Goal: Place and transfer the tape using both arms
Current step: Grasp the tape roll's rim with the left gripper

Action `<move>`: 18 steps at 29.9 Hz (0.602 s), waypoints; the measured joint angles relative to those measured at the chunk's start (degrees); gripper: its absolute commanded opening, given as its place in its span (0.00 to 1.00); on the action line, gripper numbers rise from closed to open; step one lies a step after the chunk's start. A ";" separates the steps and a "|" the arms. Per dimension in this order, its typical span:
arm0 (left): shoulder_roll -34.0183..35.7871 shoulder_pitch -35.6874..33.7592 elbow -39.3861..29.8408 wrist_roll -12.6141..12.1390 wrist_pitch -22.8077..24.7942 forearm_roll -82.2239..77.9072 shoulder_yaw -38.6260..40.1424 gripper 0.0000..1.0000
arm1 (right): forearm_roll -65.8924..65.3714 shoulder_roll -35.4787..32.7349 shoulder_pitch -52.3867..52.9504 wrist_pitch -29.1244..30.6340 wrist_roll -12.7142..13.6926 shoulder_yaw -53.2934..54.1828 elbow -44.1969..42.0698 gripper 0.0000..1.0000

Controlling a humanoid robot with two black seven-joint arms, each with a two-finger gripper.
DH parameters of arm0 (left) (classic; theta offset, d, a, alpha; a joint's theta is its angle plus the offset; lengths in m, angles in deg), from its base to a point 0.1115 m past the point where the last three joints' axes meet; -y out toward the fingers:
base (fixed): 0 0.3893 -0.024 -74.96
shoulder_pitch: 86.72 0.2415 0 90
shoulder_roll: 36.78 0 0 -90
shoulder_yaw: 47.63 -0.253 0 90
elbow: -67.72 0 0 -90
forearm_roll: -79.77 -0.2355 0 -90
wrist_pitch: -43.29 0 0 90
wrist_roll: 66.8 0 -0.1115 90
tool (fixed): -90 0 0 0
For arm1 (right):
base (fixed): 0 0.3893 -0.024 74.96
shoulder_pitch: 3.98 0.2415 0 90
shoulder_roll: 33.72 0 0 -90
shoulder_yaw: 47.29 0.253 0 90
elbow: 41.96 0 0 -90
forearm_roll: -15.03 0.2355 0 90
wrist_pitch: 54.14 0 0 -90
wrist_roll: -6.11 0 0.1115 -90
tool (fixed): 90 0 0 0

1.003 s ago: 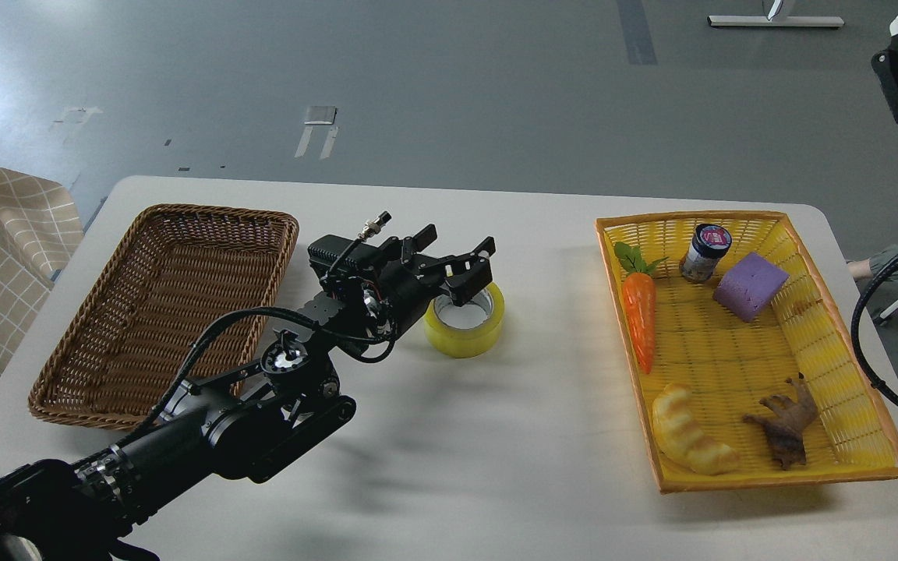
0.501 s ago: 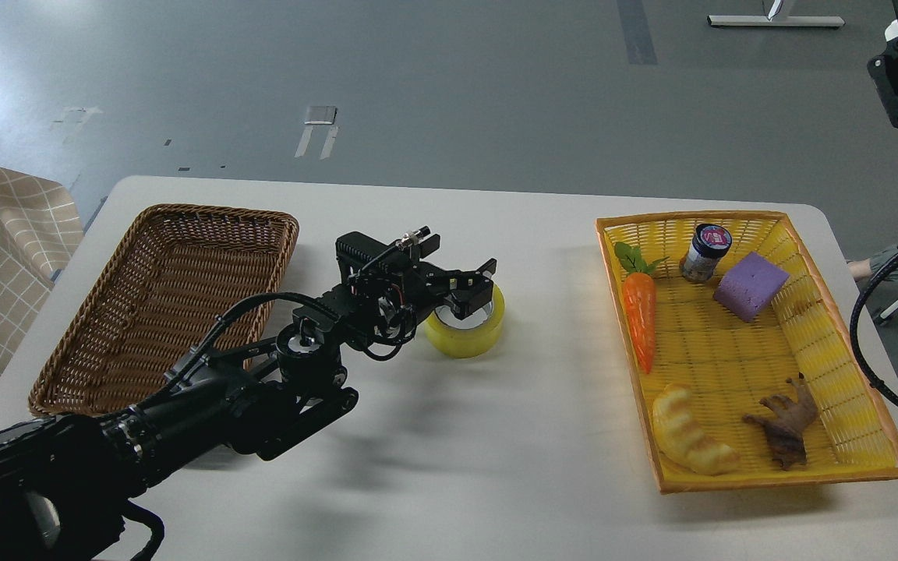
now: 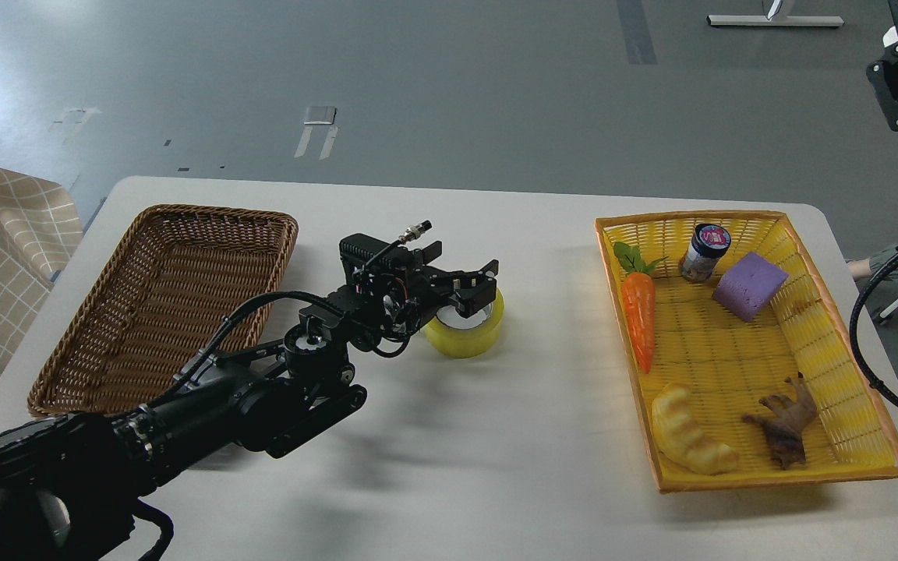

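The yellow tape roll [image 3: 466,336] lies flat on the white table [image 3: 496,436], right of centre-left, with its grey-white core facing up. My left arm comes in from the lower left. Its gripper [image 3: 466,290] is low over the roll's left rim. Both fingers are above the roll, neither in the core; the jaws stand apart. A black part of my right arm [image 3: 895,86] shows at the top right, far from the table; its fingers cannot be told apart.
A brown wicker basket [image 3: 277,257] stands left of the tape, close to my left arm. An orange-rimmed yellow basket [image 3: 761,479] at the right holds a carrot [image 3: 639,319], a jar [image 3: 705,251], a purple block [image 3: 750,285], a bread crescent [image 3: 687,440] and a brown figure [image 3: 786,427].
My left gripper has moved down closer to the tape. The tape has stayed in place. The right arm part has shifted slightly down.
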 measured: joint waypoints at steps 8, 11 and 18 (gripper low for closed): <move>0.36 2.16 -0.99 -0.14 0.08 0.21 -0.04 0.98 | 0.00 0.00 -0.04 0.00 0.00 -0.08 -0.31 1.00; 0.35 2.66 -1.02 -0.15 0.12 0.21 -0.06 0.98 | 0.00 0.00 -0.29 0.00 0.00 -0.10 -0.44 1.00; 0.98 3.15 -0.77 -0.15 0.34 0.16 -0.09 0.98 | 0.00 -0.01 -0.82 0.00 -0.02 -0.10 -0.58 1.00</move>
